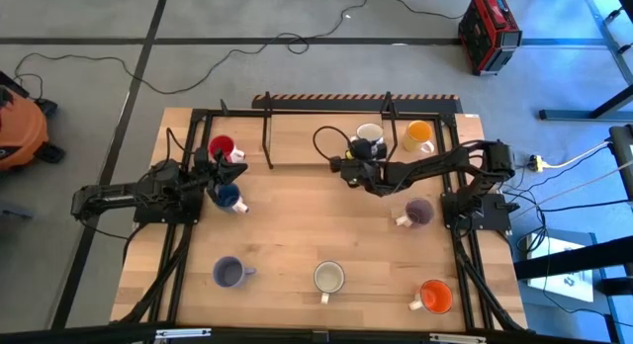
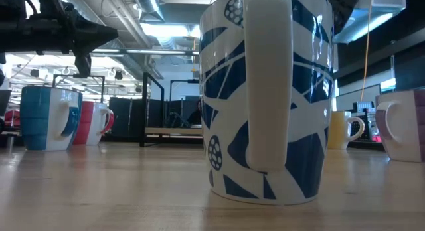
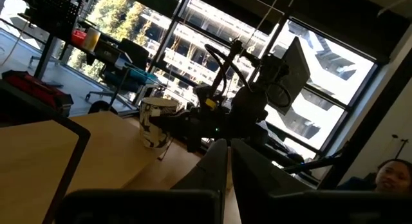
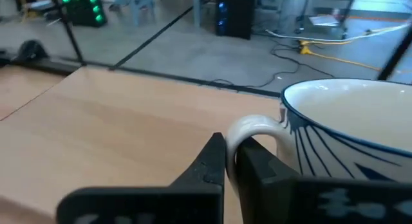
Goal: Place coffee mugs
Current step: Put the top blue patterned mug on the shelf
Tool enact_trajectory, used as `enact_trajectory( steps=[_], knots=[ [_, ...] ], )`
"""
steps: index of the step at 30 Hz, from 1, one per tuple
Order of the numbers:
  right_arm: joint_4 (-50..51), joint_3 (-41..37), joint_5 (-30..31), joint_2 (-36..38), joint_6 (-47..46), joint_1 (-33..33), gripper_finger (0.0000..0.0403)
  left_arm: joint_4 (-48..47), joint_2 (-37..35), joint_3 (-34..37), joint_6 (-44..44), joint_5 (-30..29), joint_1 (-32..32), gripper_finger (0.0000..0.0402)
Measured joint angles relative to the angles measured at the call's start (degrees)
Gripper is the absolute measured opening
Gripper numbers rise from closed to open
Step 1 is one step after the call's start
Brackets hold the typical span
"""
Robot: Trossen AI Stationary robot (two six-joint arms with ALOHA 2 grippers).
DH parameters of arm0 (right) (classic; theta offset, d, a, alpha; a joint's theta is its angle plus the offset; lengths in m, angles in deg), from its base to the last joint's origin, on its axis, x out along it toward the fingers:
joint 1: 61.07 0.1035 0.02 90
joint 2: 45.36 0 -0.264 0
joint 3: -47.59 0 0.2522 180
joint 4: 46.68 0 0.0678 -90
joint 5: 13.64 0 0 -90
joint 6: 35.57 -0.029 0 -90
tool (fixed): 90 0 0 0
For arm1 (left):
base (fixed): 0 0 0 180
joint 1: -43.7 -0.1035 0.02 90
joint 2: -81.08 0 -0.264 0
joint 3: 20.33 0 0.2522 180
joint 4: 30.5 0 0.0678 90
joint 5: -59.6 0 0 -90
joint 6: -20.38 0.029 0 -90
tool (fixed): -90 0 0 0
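The right end effector (image 4: 230, 161) is pinching the thin handle of the white mug with blue pattern (image 4: 360, 130), which is at the right end of the raised wooden shelf; so narrow a grip may let it swing or slip when lifted. Farther off, the left end effector (image 3: 230, 161) hovers pressed together, empty; beneath it the blue mug (image 1: 228, 197) could be knocked.
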Motion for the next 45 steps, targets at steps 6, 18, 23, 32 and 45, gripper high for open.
enact_trajectory(
  steps=[6,18,23,32,45],
  knots=[
    [-6.9,0.0,-8.3,0.0,7.8,0.8,0.0000,0.0,0.0,0.0,0.0,0.0,0.0,0.0015],
    [-14.0,0.0,-19.9,0.0,10.6,10.3,0.0000,0.0,0.0,0.0,0.0,0.0,0.0,0.0022],
    [-18.0,-0.8,-22.6,-1.8,10.6,14.0,0.0000,-0.1,0.0,0.0,-2.3,0.3,0.0,0.0041],
    [-28.1,-1.5,-27.6,-9.6,11.0,15.3,0.0000,-3.0,0.0,0.0,-3.8,2.2,0.0,0.0095],
    [-32.7,-1.4,-34.5,-11.3,16.8,15.5,0.0000,-3.1,0.0,0.0,-4.5,2.4,0.0,0.0102]
  ],
)
